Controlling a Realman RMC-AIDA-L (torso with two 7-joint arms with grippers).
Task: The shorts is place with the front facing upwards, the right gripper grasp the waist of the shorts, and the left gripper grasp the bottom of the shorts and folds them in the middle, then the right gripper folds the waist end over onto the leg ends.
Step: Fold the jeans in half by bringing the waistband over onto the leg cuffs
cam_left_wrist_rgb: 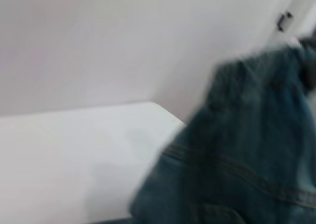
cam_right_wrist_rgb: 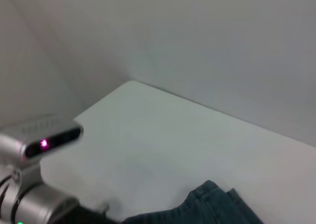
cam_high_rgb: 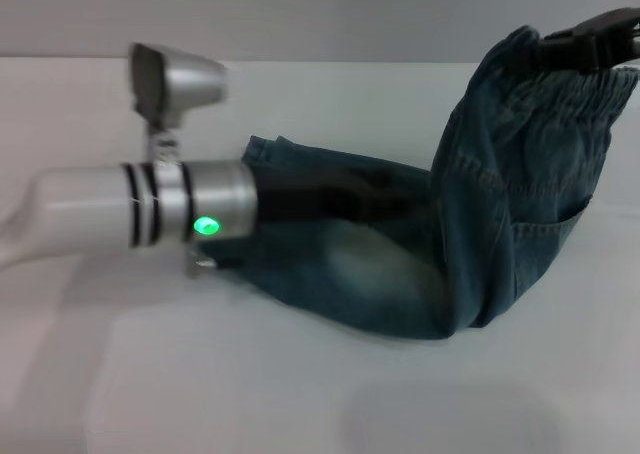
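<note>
On the white worktop (cam_high_rgb: 300,394) the shorts (cam_high_rgb: 400,264) lie with their waist (cam_high_rgb: 560,104) lifted up, pinched tight in the right tool (cam_high_rgb: 590,34). The cloth is soft and floppy, so grab the thick band. The left tool (cam_high_rgb: 300,199) sits past the leg ends, over the middle of the shorts; I cannot tell its grip.

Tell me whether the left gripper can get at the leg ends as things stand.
Probably yes: the left gripper already lies low over the middle of the shorts, past the leg ends, with nothing between, though its fingers are hidden; the right gripper lifts the waist.
</note>
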